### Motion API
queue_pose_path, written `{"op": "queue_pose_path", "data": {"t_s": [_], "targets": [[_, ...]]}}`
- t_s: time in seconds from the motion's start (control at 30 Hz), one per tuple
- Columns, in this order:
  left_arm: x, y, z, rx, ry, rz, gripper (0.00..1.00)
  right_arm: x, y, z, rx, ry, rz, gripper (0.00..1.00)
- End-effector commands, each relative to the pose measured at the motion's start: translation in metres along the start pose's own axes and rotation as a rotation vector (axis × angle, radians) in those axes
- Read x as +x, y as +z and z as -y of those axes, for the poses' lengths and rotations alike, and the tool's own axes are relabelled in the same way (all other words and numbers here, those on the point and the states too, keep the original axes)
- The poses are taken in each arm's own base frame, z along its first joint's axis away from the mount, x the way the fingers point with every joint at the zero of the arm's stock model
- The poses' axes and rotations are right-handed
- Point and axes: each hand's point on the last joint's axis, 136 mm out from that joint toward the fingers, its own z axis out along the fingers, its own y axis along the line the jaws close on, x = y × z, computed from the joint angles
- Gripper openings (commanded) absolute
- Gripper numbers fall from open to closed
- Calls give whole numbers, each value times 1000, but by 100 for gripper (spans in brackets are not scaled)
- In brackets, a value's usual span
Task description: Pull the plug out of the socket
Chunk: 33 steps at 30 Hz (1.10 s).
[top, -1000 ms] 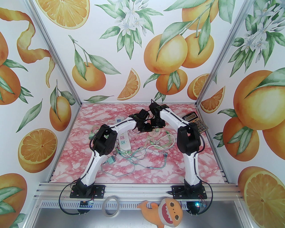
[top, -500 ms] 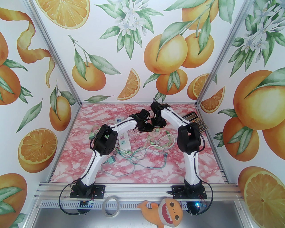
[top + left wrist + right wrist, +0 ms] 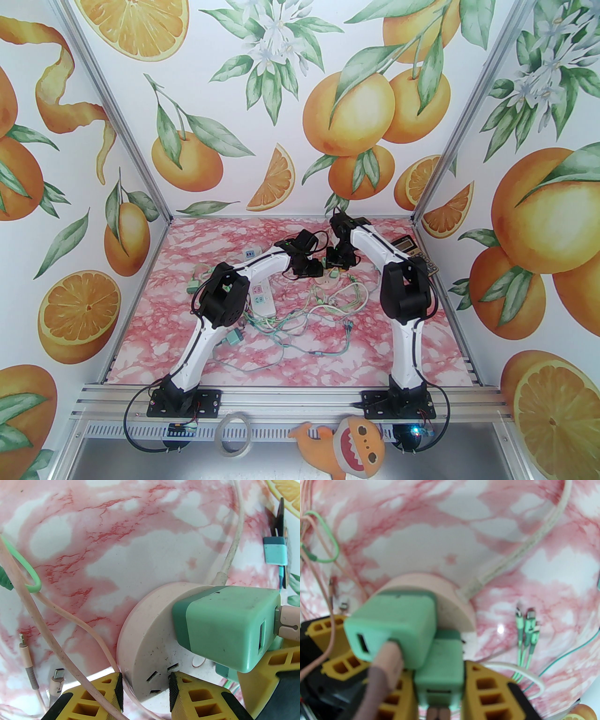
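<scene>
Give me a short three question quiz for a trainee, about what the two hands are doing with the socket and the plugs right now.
1. True or false: the left hand pinches the rim of the round pink socket.
2. What is the right hand shut on? A: the lower green plug. B: the calculator. C: the white power strip.
3. Fill in: the cable plugged into the upper green plug is ___ in colour.
Key: 1 true; 2 A; 3 pink.
</scene>
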Motion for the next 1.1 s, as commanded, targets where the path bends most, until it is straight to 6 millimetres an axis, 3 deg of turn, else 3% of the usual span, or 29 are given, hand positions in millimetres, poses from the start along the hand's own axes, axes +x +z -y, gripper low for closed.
{"op": "queue_pose_path", "data": {"t_s": [0.0, 0.17, 0.27, 0.47, 0.8, 0.93, 1.07], "targets": [[126, 72, -85, -276, -25, -379, 36, 5, -28, -62, -76, -117, 63, 27], [125, 71, -85, -280, -19, -383, 36, 26, -13, -96, -33, -216, 36, 27], [127, 72, -85, -280, -21, -390, 36, 28, -11, -100, -32, -227, 30, 27], [128, 72, -87, -287, -19, -397, 36, 10, -32, -83, -62, -189, 65, 27], [129, 73, -87, -285, -13, -400, 35, -16, -58, -32, -237, 16, 92, 27], [130, 73, -86, -287, -10, -399, 36, -13, -54, -31, -218, 18, 84, 27], [131, 74, -85, -284, -8, -403, 36, -3, -45, -42, -127, -54, 76, 27]]}}
